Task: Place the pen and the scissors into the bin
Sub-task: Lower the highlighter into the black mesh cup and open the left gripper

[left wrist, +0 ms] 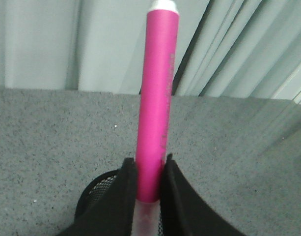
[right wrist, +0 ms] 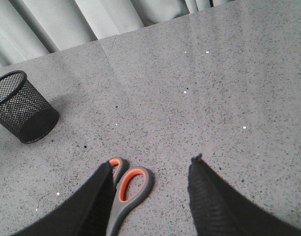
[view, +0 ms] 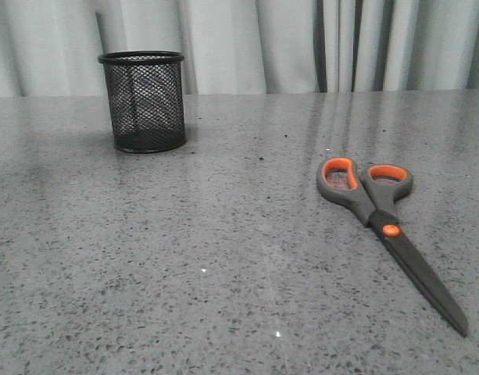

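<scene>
Pink and upright, the pen (left wrist: pixel 156 108) sits clamped in our left hand (left wrist: pixel 149 184), not yet over the mesh bin (left wrist: pixel 94 194). Our right hand (right wrist: pixel 150 172) hangs half open and empty above the scissors (right wrist: pixel 126 189), which lie flat on the desk (view: pixel 184 258), well apart from the bin.

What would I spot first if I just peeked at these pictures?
Probably the bright pink pen, standing upright, pinched in the left pincer. Next, the big grey scissors with orange-lined handles lying flat on the speckled grey table, on the right. The black wire-mesh cup stands far back on the left.
</scene>
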